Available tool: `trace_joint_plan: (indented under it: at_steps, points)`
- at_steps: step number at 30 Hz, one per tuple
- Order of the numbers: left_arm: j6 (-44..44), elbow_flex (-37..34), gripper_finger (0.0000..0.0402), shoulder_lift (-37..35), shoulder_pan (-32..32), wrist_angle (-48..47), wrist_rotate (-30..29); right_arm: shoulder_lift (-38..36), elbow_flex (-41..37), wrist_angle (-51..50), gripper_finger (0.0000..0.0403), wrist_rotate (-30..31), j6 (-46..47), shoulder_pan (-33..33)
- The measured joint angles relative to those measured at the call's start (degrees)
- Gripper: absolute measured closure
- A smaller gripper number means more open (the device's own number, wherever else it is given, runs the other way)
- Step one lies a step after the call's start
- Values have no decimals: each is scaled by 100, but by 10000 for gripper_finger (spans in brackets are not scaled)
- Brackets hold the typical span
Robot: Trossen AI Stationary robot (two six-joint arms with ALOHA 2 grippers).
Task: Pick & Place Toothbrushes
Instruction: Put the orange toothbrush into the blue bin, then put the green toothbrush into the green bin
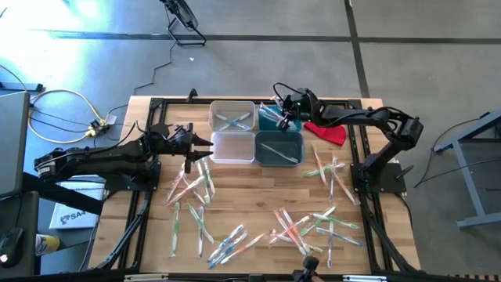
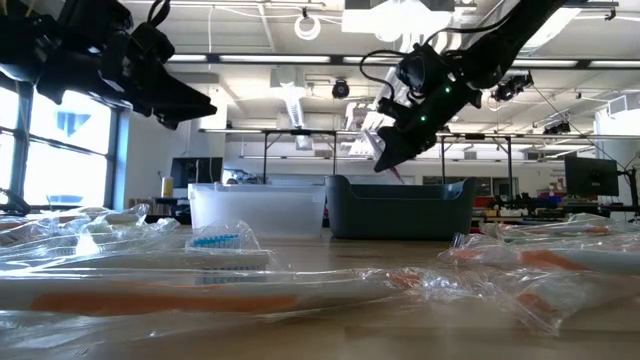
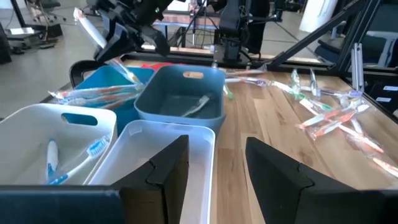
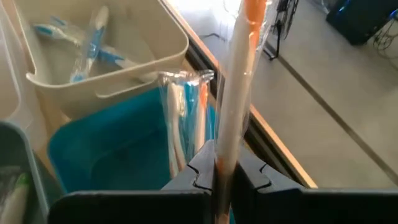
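Toothbrush [image 4: 239,81] (slim, orange-tipped, plastic-wrapped) pinched upright above glossy teal bin [image 4: 118,155].

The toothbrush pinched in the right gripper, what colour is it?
Whitish with an orange accent, in clear wrap: toothbrush, right gripper; right wrist view shows it best.

an orange-and-white toothbrush [image 4: 239,81] fills centre frame, over a bright blue bin [image 4: 118,155]. upper left, a white bin [image 4: 99,43] with blue-and-white brushes [image 4: 84,46]. top centre from above, a red cloth [image 1: 326,131] and slate-grey bin [image 1: 279,148] on pale wood table [image 1: 250,204].
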Motion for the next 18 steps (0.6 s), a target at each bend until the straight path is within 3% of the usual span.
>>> trace_joint_plan:
  at_steps: [18]
  points:
    - [-137, 0, 245, 2, 0, -4, 9, -38, 0, -294, 274, -179, -230, -7]
